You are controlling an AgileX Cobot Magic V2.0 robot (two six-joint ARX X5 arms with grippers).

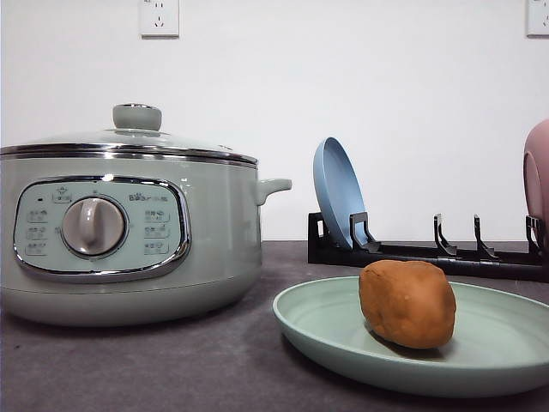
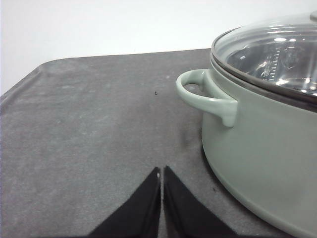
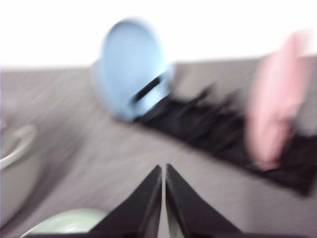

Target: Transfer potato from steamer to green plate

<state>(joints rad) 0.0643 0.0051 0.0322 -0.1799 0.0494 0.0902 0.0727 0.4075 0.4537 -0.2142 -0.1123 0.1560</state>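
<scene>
Orange-brown and matte, the potato (image 1: 407,303) rests on the green plate (image 1: 326,335) in the front view, right of the steamer (image 1: 129,236), whose glass lid (image 1: 129,137) is seated. Judged from this, the transfer appears complete. The potato's long axis runs roughly left to right, tilted slightly, with the narrower end toward the upper left. Its lumpy rounded form could roll on the glossy surface if the plate is bumped. The blue plate (image 1: 337,193) stands upright in the black rack (image 1: 429,253) behind.

Left wrist view: the left end effector (image 2: 161,173) is closed, tips together, gripping nothing, above the grey desk (image 2: 89,124) and near the steamer's side handle (image 2: 205,96). A careless sweep toward the handle could shift the steamer.

Right wrist view: the picture is motion-blurred. The right end effector (image 3: 163,171) is closed and empty. The green plate's rim (image 3: 69,220) lies close beside it; the blue plate (image 3: 131,64) and pink plate (image 3: 277,99) sit beyond. Risk: a fast move here could clip the plate rim or the rack.
</scene>
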